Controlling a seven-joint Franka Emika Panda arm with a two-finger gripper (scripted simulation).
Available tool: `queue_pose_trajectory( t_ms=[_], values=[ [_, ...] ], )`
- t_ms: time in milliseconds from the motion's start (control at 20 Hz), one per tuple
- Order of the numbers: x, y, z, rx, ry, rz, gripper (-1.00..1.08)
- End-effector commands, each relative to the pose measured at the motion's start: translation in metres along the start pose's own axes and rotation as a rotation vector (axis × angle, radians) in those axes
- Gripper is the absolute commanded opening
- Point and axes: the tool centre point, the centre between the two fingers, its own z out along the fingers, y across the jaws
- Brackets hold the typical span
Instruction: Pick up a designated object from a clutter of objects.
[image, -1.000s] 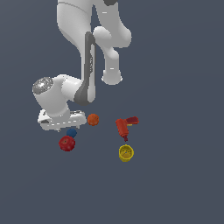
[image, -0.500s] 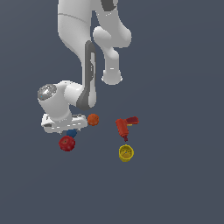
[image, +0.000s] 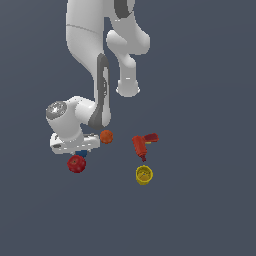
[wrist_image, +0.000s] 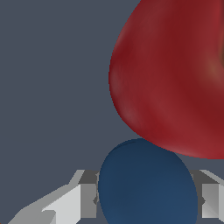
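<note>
Blue ball (wrist_image: 146, 183) sits directly between the jaws, low centre of the wrist view, red ball (wrist_image: 175, 74) pressed against its far side. Jaws are seen apart, flanking it, not yet clamped. In the exterior view's lower left, ball mostly hidden under the gripper (image: 79, 150)

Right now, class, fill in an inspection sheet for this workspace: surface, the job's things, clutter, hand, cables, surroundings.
Surface: plain dark grey floor, no marks seen.
Job's things: blue ball sits between the fingers, close against the red ball.
Clutter: orange ball, red drill toy, yellow cup, each lying apart.
Hand: hand low over the blue ball, fingers either side; contact cannot be told.
Cables: nothing seen.
Surroundings: nothing seen beyond the white arm.
</note>
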Motion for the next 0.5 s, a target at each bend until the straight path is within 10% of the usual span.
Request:
queue_pose_trajectory(
  t_ms=[0,450],
  values=[
    [0.0005,-0.0004,0.0007,0.000,0.000,-0.001,-1.00],
    [0.0005,-0.0005,-0.0010,0.000,0.001,0.000,-1.00]
  ],
)
